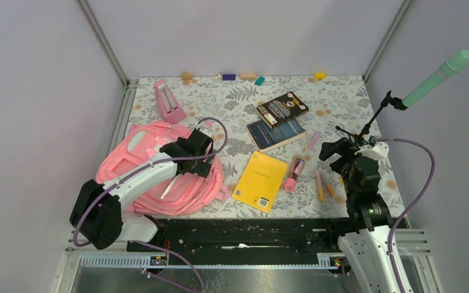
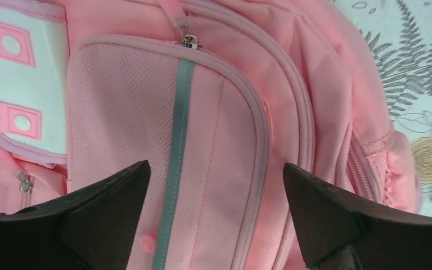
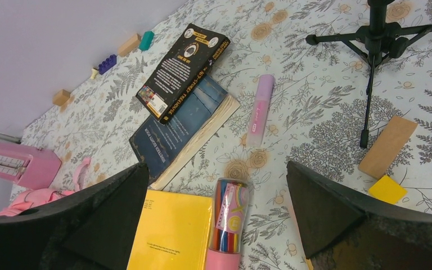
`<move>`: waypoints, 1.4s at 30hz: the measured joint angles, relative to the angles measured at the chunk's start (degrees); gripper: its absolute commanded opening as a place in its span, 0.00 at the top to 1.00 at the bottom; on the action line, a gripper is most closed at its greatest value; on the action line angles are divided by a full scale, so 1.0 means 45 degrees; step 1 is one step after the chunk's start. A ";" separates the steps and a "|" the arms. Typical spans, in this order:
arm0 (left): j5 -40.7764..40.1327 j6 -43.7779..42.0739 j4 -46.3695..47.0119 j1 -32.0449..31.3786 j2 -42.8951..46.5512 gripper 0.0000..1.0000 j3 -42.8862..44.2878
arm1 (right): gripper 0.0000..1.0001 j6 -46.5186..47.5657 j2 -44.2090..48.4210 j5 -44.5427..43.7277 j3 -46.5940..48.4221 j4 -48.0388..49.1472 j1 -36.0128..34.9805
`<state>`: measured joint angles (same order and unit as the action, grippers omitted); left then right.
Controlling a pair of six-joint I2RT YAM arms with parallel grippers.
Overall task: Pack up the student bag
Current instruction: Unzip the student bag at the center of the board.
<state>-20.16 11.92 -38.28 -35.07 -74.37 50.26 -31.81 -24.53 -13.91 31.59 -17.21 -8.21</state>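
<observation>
The pink student bag (image 1: pixel 159 177) lies flat at the left of the table, front pocket up. In the left wrist view its front pocket (image 2: pixel 202 140) has a grey reflective strip and a closed zip pull (image 2: pixel 188 38). My left gripper (image 1: pixel 198 146) hangs open just above the bag; its fingers straddle the pocket (image 2: pixel 216 202). My right gripper (image 1: pixel 336 152) is open and empty above the table's right side. Below it lie a yellow notebook (image 3: pixel 169 236), a clear tube of coloured pencils (image 3: pixel 228 225), a dark blue book (image 3: pixel 180 129) and a black book (image 3: pixel 183 62).
A pink metronome (image 1: pixel 168 101) stands at the back left. A purple marker (image 3: pixel 260 109) lies beside the books. A black tripod with a mint telescope (image 1: pixel 439 76) stands at the right. A wooden block (image 3: pixel 388 146), a yellow square (image 3: pixel 387 188) and small blocks (image 1: pixel 238 77) lie about.
</observation>
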 measured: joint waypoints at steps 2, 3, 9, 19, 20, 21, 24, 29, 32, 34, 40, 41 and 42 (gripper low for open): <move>-0.0223 0.0044 -0.0117 -0.0141 -0.0374 0.14 0.0092 | 0.00 -0.0015 0.0000 0.0000 -0.0019 -0.0029 0.0000; -0.0321 0.0039 -0.0155 -0.0170 -0.0505 0.16 0.0121 | 0.00 -0.0019 0.0000 0.0000 -0.0024 -0.0024 0.0000; -0.0675 0.0092 -0.0287 -0.0180 -0.0831 0.53 0.0325 | 0.00 -0.0024 -0.0078 -0.0005 -0.0068 -0.0029 0.0000; -0.1035 -0.0078 -0.0248 -0.0442 -0.0724 1.00 0.0461 | 0.00 -0.0015 -0.0228 0.0010 -0.0087 -0.0024 0.0000; -0.1127 -0.0146 -0.0233 -0.0491 -0.0418 1.00 0.0398 | 0.00 0.0005 -0.0272 0.0034 -0.0087 -0.0024 0.0000; -0.1200 -0.0209 -0.0233 -0.0529 -0.0034 1.00 0.0321 | 0.01 0.0049 -0.0340 0.0121 -0.0087 -0.0024 0.0000; -0.1326 -0.0398 -0.0141 -0.0559 0.1423 1.00 -0.0019 | 0.03 0.0287 -0.0714 0.0709 -0.0049 -0.0034 0.0005; -0.1175 -0.0816 0.0107 -0.0563 0.3973 1.00 -0.0583 | 0.06 0.0845 -0.1991 0.2691 0.0704 -0.0238 0.0005; -0.0879 -0.1078 0.0301 -0.0568 0.5032 1.00 -0.0874 | 0.07 0.1020 -0.2817 0.4255 0.1457 -0.0291 0.0005; -0.0607 -0.1229 0.0398 -0.0568 0.5586 1.00 -0.1020 | 0.07 0.1049 -0.3162 0.5212 0.1778 -0.0287 0.0005; 0.0971 -0.1418 0.0811 -0.0568 0.6343 1.00 -0.1112 | 0.07 0.1083 -0.3337 0.7359 0.1953 -0.0432 -0.0107; 0.1345 -0.1409 0.0967 -0.0568 0.6271 1.00 -0.1112 | 0.07 0.1107 -0.3317 0.7567 0.1953 -0.0481 -0.0155; 0.1715 -0.1404 0.1122 -0.0568 0.6144 1.00 -0.1107 | 0.07 0.1112 -0.3293 0.7737 0.1953 -0.0539 -0.0214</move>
<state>-12.45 5.61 -33.23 -37.63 -46.72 45.28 -26.81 -39.35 20.91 40.38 -19.64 -9.17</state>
